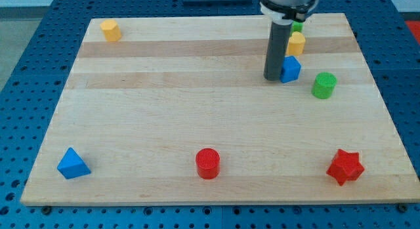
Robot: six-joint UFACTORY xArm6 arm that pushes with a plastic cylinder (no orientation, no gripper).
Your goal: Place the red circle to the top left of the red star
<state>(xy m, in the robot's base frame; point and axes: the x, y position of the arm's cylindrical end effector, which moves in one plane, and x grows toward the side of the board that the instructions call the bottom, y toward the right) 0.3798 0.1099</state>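
Pale wooden surface [197, 111] on a blue pegboard, blocks scattered across it.
My tip [272, 77], a plain rod rather than a grasping tool, touches the blue block [291, 69]; red circle [207, 163] sits well left of the red star [345, 166].

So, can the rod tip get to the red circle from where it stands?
Probably yes: my tip sits beside the blue block near the view's top, and bare wooden board lies between it and the red circle.
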